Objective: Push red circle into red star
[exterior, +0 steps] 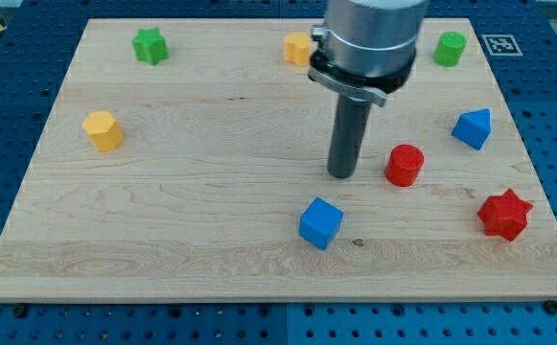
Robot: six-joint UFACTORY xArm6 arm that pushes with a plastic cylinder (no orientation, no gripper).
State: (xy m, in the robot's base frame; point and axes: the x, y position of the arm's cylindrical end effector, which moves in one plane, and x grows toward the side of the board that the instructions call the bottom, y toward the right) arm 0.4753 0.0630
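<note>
Hand: none fitted; the arm ends in a dark rod, so nothing is grasped or released. My tip rests on the desk just left of the red circle, with a narrow gap between them; contact is not evident.

Red circle: a short cylinder, upright, right of centre. Red star: lower right of the circle, nearer the view's bottom, close to the desk's right edge, and apart from the circle.

Blue cube: below the tip, toward the view's bottom, turned slightly on its base. A second blue block, of angular shape not fully clear, sits upper right of the red circle.

Far edge, at the view's top: green star at the left; an orange-yellow block partly hidden behind the arm's grey housing, shape not determinable; green cylinder at the right.

Yellow block: several-sided, alone on the left, well apart from everything else.

Desk: pale wooden board on a blue perforated base.
</note>
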